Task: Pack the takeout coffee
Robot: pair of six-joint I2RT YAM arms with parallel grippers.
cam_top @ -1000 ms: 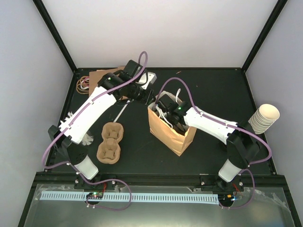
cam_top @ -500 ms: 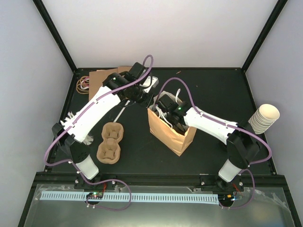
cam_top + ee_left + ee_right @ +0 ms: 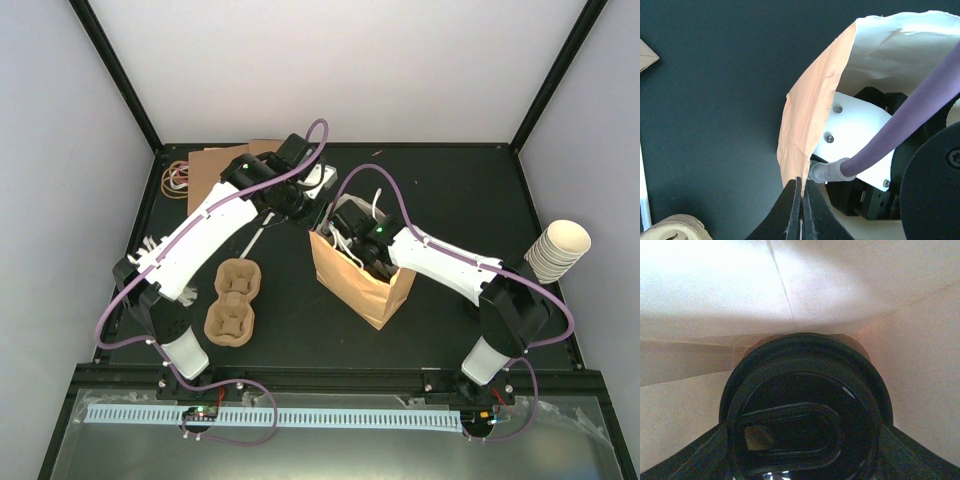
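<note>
A brown paper bag [image 3: 362, 288] stands open in the middle of the table. My left gripper [image 3: 802, 186] is shut on the bag's near-left rim [image 3: 805, 120], the paper pinched between the black pads; from above it [image 3: 312, 222] sits at the bag's top left corner. My right gripper [image 3: 805, 452] is down inside the bag. Its fingers [image 3: 700, 452] flank a takeout coffee cup with a round black lid [image 3: 805, 405], which fills the right wrist view. From above, the right wrist [image 3: 372, 245] hides the cup.
A brown pulp cup tray [image 3: 232, 300] lies left of the bag. A stack of cream paper cups [image 3: 558, 250] stands at the right edge. Rubber bands [image 3: 178, 178] and brown cardboard [image 3: 225, 162] lie at the back left. A white stick [image 3: 255, 235] lies under the left arm.
My left gripper closed on the paper at the bag's rim. The right arm stayed still inside the bag.
</note>
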